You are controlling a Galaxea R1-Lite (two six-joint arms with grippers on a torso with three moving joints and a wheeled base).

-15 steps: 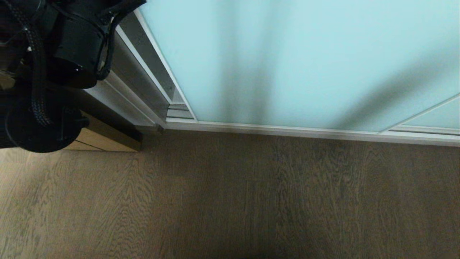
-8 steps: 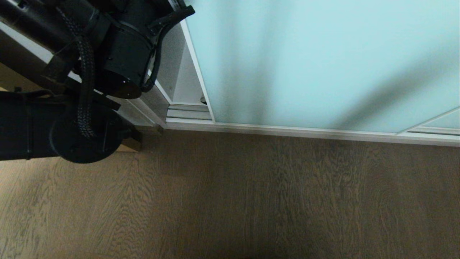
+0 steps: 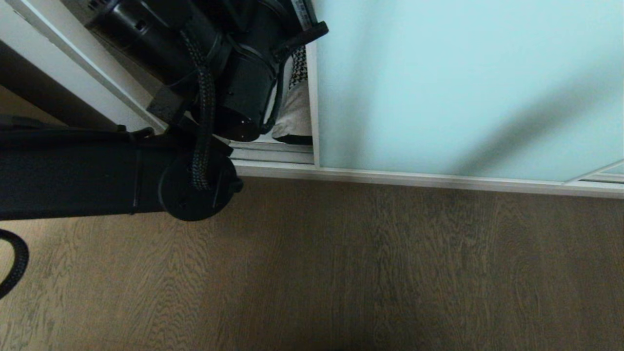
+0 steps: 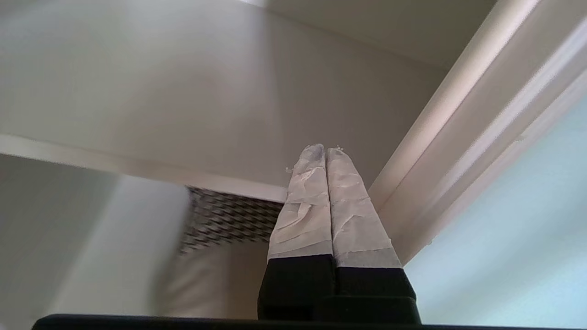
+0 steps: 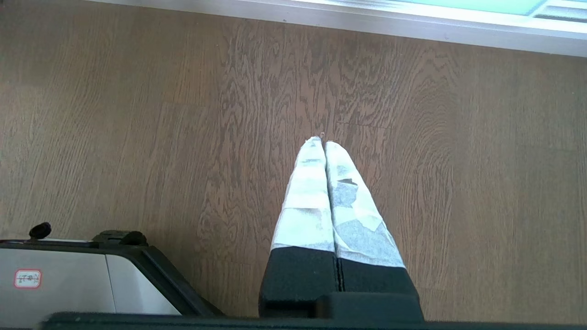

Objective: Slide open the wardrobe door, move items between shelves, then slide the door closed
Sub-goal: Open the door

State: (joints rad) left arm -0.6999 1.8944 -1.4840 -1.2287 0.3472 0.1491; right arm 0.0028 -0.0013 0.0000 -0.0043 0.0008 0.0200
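The left gripper (image 4: 326,151), with its two white-taped, tapering fingers pressed flat together on nothing, is set inside the wardrobe opening, close beside the slim white-silver frame of the tall frosted pale aqua glass sliding wardrobe door (image 3: 463,87). The door is seen part-open: a gap shows at its left edge, and the opening step is judged to be in hand.

Risks from here:
- The smooth metal frame offers the closed fingertips little purchase; a slip off the edge could be caused by a shallow contact, and the push would be lost
- The glass panel is hard and brittle; a strike by the arm's black housing should be avoided
- The square cushion with the black-white houndstooth band and beige panel (image 3: 295,109) stands on the low matt white shelf (image 3: 263,140) just inside the opening, behind the door's left edge and near the arm; the soft fabric could be snagged or toppled by the wrist or by the braided black cable (image 3: 202,141)
- The ridged metal floor track (image 3: 273,155) could bind if the door is pushed askew

The right gripper (image 5: 323,142) is parked over the grained brown wooden floor (image 3: 341,268), its taped fingers likewise closed and empty
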